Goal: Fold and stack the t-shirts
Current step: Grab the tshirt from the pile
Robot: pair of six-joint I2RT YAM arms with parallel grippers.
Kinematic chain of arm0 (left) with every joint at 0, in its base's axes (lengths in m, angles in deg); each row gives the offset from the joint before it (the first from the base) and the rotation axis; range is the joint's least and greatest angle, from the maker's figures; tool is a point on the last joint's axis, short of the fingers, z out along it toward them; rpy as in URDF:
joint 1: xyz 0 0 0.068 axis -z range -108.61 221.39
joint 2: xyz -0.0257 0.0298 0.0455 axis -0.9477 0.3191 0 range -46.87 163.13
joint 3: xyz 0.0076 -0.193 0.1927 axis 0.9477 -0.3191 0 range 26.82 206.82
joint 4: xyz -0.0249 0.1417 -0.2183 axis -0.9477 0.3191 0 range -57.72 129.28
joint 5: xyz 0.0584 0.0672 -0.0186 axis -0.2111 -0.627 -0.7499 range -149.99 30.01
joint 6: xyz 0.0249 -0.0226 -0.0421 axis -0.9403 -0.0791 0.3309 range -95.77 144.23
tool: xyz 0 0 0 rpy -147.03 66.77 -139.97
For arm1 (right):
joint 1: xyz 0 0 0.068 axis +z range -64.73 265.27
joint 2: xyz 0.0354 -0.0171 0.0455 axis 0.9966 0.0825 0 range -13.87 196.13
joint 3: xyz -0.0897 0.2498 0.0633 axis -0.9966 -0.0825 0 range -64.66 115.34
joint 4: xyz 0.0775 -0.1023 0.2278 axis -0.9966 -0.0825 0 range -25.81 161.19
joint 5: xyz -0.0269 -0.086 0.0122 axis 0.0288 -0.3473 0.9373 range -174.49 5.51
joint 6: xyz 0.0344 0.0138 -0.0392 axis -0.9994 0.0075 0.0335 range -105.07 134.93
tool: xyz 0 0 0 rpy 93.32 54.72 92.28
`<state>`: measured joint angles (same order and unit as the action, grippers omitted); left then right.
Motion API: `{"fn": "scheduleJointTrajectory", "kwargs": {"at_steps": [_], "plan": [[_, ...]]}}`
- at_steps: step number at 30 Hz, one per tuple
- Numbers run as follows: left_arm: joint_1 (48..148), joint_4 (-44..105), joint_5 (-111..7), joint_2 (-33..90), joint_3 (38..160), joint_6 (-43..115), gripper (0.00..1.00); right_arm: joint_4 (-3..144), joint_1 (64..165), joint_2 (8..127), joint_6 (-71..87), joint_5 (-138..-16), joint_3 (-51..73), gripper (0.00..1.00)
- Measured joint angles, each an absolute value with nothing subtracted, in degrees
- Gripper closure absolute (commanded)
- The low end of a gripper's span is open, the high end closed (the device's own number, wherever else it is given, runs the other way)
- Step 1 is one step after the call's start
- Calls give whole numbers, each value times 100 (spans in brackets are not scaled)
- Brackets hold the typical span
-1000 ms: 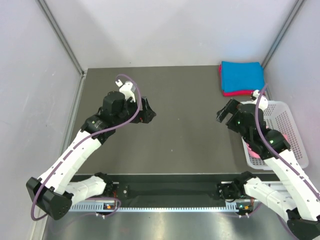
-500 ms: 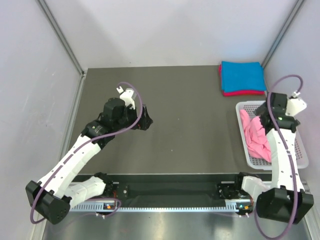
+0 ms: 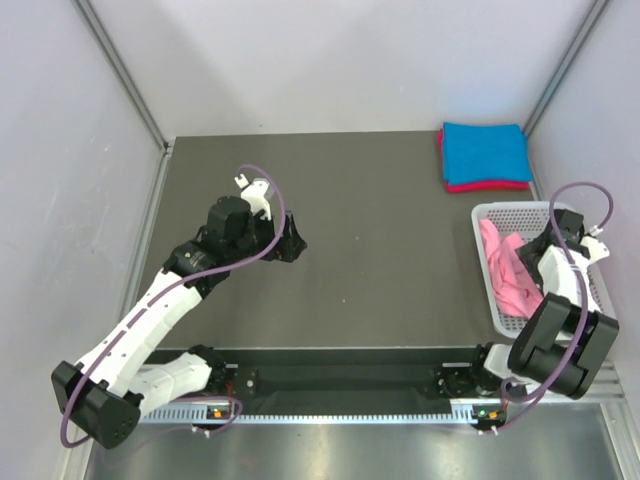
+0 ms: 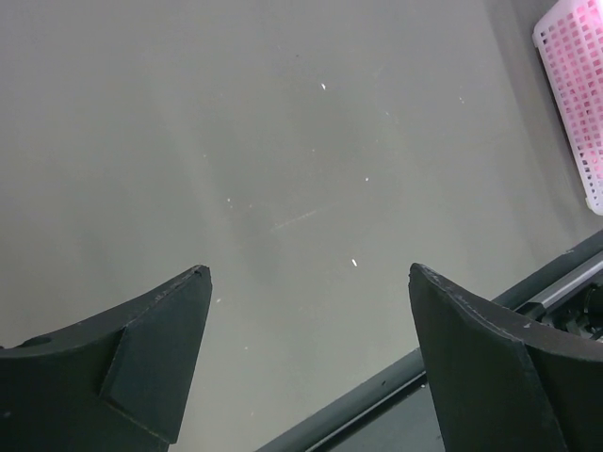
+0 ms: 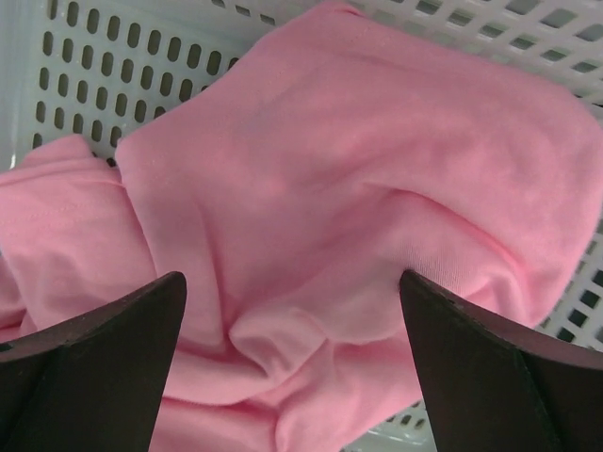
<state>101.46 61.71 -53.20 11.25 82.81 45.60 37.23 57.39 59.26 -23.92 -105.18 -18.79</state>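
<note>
From above: the white plastic mesh basket [image 3: 480, 215] sits at the right edge of the dark table [image 3: 380, 200], with a crumpled light pink cloth t-shirt [image 3: 505, 270] inside it. Just beyond the basket, a folded bright blue t-shirt [image 3: 485, 150] lies on a folded magenta-red t-shirt [image 3: 480, 187]. The left gripper [image 3: 292, 240] hovers well left of the basket.

Left wrist view: jaws spread wide, nothing between them, bare table below, basket corner at upper right.

Right wrist view: the right gripper [image 5: 292, 276] hangs over the basket, released, fingers either side of the pink folds. I cannot tell whether they touch the cloth.
</note>
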Motion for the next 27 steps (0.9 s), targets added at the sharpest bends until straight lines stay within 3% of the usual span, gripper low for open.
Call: {"fn": "scheduleJointTrajectory", "kwargs": {"at_steps": [3,4,6,7,9,10,17,24,27], "plan": [[10146,6199,-5312,1152,8281,4665,14,3997,5640,6267,-2410,-10378,-1930,14],[10146,6201,-5294,1167,8281,4702,15,4034,5603,6350,-2412,-10341,-1936,23],[10148,6204,-5250,1204,8281,4785,17,4126,5501,6437,-2401,-10293,-1978,31],[10146,6201,-5222,1217,8281,4827,17,4161,5448,6441,-2408,-10280,-2008,48],[10146,6197,-5163,1228,8279,4907,18,4206,5389,6411,-2357,-10258,-2048,70],[10146,6188,-5124,1226,8272,4949,19,4228,5363,6382,-2355,-10247,-2078,97],[10148,6182,-5065,1228,8272,5058,20,3929,5350,5556,-2067,-9963,-1753,100],[10141,5976,-5275,1228,8229,5340,21,3424,5614,4798,-1806,-9029,1104,100],[10082,5930,-5296,1230,8211,5487,28,3529,6021,4638,-1874,-8221,2346,100]]}}
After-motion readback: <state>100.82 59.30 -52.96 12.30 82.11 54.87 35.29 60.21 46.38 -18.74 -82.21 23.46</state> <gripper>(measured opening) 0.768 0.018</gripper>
